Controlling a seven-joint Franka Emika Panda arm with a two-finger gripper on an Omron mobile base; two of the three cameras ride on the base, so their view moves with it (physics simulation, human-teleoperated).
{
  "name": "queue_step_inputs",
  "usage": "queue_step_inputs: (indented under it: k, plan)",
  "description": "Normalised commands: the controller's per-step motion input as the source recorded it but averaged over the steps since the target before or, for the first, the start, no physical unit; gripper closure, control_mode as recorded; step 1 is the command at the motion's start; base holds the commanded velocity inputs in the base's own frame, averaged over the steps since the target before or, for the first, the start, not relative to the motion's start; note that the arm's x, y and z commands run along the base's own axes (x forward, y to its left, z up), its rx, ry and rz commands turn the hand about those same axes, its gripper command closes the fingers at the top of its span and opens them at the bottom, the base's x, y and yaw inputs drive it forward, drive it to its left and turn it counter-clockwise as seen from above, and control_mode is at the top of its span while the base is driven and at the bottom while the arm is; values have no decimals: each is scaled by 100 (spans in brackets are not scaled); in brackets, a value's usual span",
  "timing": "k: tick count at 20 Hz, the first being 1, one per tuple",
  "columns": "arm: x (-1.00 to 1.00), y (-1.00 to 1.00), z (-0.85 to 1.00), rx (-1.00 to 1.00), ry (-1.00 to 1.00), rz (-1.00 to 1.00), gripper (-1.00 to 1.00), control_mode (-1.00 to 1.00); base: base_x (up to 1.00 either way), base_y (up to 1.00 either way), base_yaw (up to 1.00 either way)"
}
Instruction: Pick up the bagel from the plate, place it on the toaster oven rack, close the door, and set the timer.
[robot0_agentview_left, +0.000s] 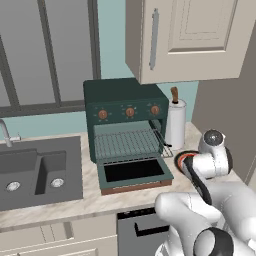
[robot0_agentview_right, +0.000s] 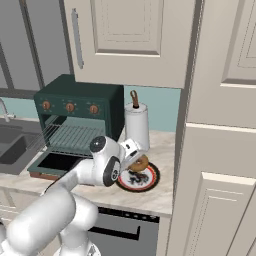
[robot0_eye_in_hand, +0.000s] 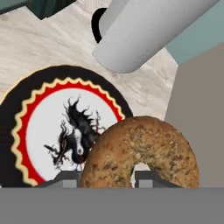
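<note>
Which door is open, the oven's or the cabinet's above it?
The toaster oven's dark green door, folded down flat on the counter; the beige cabinet door above is shut.

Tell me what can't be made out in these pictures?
- Plate: in the left base view the arm hides most of it.
- Knobs on the oven: markings too small to read.
- Sink: cut off by the left edge.
</note>
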Motion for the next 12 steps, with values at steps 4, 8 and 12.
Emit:
queue_step_inputs:
  k: [4, 8, 12]
  plan:
    - [-23, 25, 100, 6, 14, 0, 100, -100, 0, 0, 0]
    - [-29, 42, 100, 7, 30, 0, 100, -100, 0, 0, 0]
    - [-37, 59, 100, 6, 28, 0, 100, -100, 0, 0, 0]
